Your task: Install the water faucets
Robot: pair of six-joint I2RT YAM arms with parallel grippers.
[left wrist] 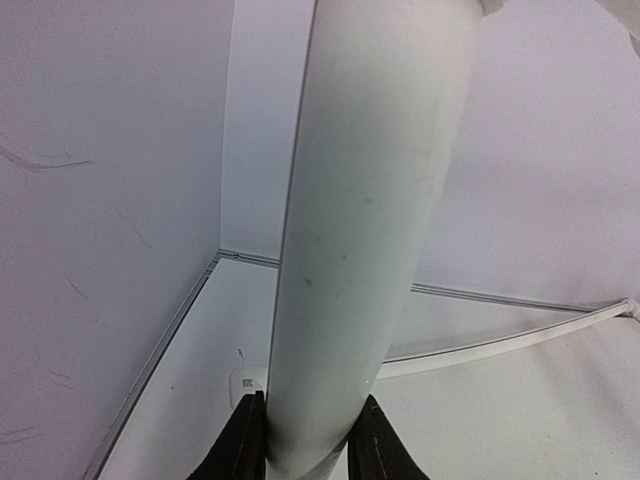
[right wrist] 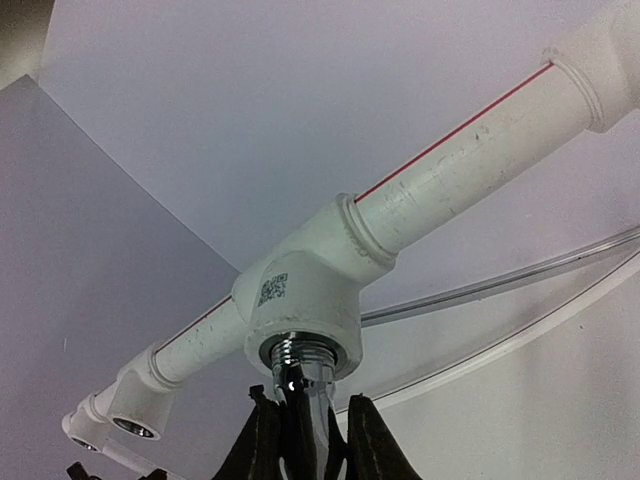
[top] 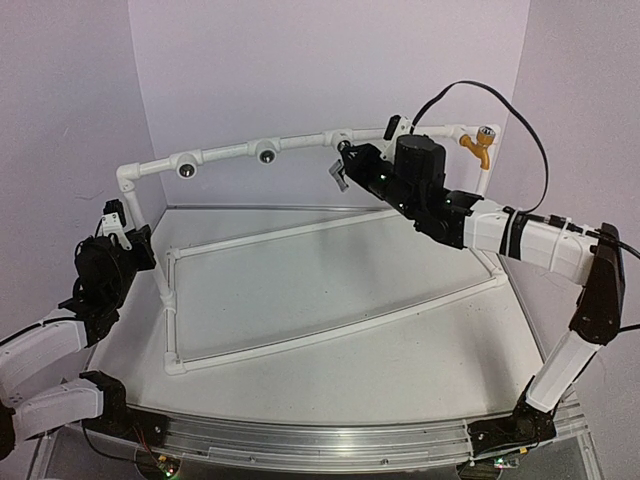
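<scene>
I've got the right gripper [right wrist: 308,422] clamped on the silver faucet [right wrist: 300,378], its threaded end at the mouth of the tee fitting [right wrist: 300,295], lower centre of the wrist view. The left gripper [left wrist: 305,432] fingers pinch the upright pipe [left wrist: 360,220]. In the top view the orange faucet [top: 478,146] sits on the rail, upper right.

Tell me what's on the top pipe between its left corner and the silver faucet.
Two tee fittings, both with empty dark holes and bare pipe between them; the top external view shows this.
</scene>
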